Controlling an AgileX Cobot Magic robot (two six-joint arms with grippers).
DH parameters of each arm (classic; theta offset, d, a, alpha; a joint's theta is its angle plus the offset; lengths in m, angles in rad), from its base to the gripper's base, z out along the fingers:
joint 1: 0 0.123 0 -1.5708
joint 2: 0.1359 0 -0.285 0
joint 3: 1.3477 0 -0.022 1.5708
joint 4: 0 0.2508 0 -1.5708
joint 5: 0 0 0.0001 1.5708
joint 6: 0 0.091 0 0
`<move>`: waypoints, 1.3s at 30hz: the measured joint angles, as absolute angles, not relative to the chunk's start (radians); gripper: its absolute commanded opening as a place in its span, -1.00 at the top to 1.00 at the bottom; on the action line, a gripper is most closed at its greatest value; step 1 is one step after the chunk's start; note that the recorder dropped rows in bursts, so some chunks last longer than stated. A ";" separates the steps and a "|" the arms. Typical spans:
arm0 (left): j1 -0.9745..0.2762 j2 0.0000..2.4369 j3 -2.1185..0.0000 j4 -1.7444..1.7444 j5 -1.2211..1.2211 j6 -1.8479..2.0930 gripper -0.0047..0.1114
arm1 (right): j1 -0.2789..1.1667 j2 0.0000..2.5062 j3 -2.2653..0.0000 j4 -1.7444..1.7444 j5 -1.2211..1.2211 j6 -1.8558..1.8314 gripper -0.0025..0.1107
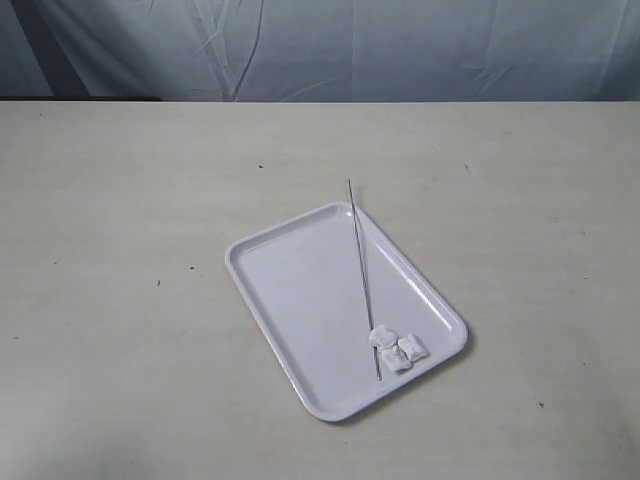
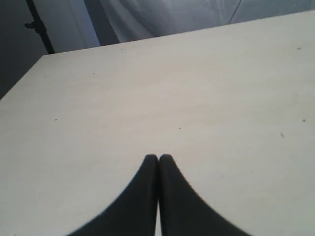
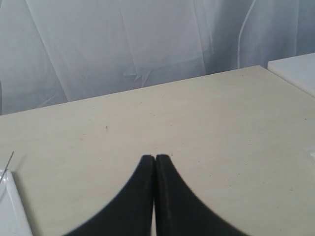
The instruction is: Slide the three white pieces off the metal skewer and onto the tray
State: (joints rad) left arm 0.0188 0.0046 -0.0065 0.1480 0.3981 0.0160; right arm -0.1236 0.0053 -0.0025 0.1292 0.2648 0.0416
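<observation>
The white tray (image 1: pixel 290 290) lies tilted on the beige table in the exterior view. Across it rests the thin metal skewer (image 1: pixel 360 255), its far tip poking past the tray's back rim. The three white pieces (image 1: pixel 396 348) cluster at the skewer's near end by the tray's front right corner. Neither arm shows in the exterior view. My left gripper (image 2: pixel 158 157) is shut over bare table, nothing between its fingers. My right gripper (image 3: pixel 155 157) is shut too, also over bare table. The right wrist view catches a tray corner (image 3: pixel 9 196) and the skewer tip (image 3: pixel 10 160).
The beige table (image 1: pixel 120 250) spreads wide round the tray. A white cloth backdrop (image 1: pixel 400 50) hangs behind its far edge. In the right wrist view a white slab's corner (image 3: pixel 295 71) sits on the table's edge.
</observation>
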 measured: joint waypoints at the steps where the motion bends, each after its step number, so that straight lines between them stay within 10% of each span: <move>1: 0.019 0.005 -0.004 0.130 0.384 0.014 0.92 | -0.124 0.005 -0.002 0.136 0.265 0.042 0.97; 39: 0.019 0.005 -0.004 0.037 0.335 0.022 0.92 | 0.037 0.005 -0.002 0.086 0.308 0.006 0.97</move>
